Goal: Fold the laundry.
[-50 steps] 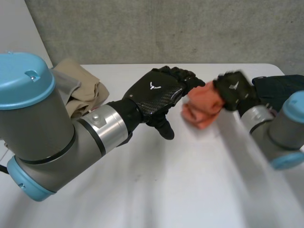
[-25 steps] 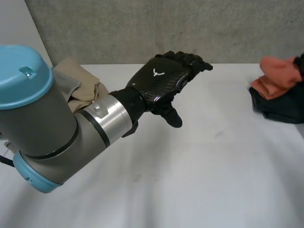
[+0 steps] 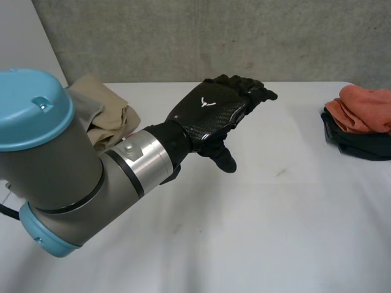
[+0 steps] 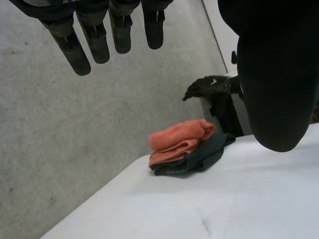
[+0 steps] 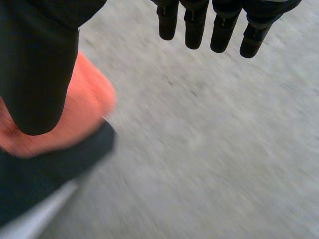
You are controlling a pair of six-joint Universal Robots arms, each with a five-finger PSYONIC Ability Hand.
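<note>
Both robot hands hanging released; orange cloth (image 3: 363, 113) sitting folded on dark cloth (image 3: 357, 145) at right end of counter (image 3: 275, 232).

L robot hand (image 3: 211, 113), glossy black weave-pattern shell w/ a white mark on its back, is hovering over mid counter, fingers relaxed & spread from the thumb, gripping nothing. R robot hand (image 5: 35, 64) is hanging near the stack, fingers straight, thumb apart, also holding nothing. The orange cloth, soft & fuzzy-looking, is lying as a rounded folded bundle atop the dark cloth, which is flatter & limp w/ its edge poking out underneath; the two are touching. Beige cloth (image 3: 104, 116), thick & crumpled in loose folds, is lying at the far left beside the L arm (image 3: 79, 177). Counter is looking smooth, matte white; wall (image 3: 183, 43) behind is rough grey concrete.
</note>
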